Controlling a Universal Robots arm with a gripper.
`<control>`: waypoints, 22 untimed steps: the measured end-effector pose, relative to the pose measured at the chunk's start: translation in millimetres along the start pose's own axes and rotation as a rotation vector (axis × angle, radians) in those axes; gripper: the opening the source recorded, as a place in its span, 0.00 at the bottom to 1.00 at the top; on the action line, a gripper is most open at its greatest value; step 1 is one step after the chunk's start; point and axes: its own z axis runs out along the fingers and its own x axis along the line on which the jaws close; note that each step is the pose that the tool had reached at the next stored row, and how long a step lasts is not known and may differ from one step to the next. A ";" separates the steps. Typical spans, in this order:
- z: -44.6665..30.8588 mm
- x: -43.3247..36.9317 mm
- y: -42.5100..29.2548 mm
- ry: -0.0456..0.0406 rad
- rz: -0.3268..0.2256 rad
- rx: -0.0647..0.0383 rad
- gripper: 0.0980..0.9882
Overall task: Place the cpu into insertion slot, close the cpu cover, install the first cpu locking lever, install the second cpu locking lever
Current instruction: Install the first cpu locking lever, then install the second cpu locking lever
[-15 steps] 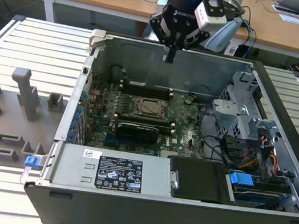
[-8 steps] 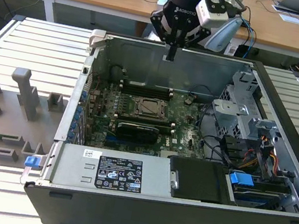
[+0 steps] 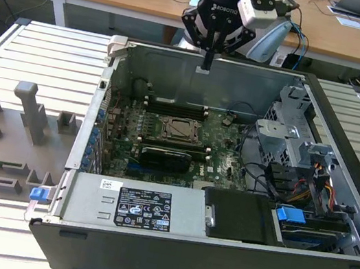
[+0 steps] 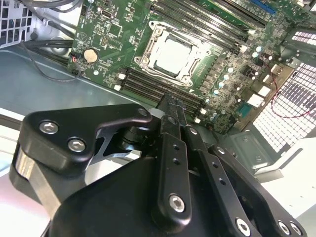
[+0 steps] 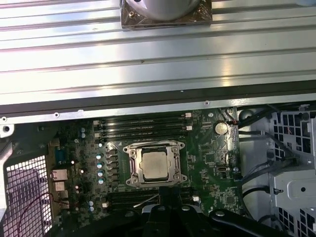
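Observation:
The cpu (image 5: 154, 164), a silvery square chip, lies flat in the middle of the green motherboard (image 5: 212, 163), filling the insertion slot, which is hidden under it. The cpu cover (image 5: 132, 163), a thin metal frame, lies flat around the chip, whose top shows through its window. The same chip (image 3: 179, 129) sits mid-board in the exterior view and shows again as the cpu (image 4: 171, 53) in the second wrist view. My gripper (image 3: 207, 61) hangs above the case's far wall, well above and behind the chip. Its black fingers (image 4: 173, 106) are pressed together and hold nothing.
A long black expansion card (image 3: 166, 154) lies just in front of the socket. Memory slots (image 5: 143, 123) run on both sides of it. A power supply (image 3: 132, 206) fills the case front, a drive cage (image 3: 284, 135) and cables the exterior view's right. A grey fixture plate (image 3: 5, 138) lies outside.

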 end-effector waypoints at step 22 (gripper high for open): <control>10.2 -0.3 -7.6 0.0003 0.000 -0.002 0.01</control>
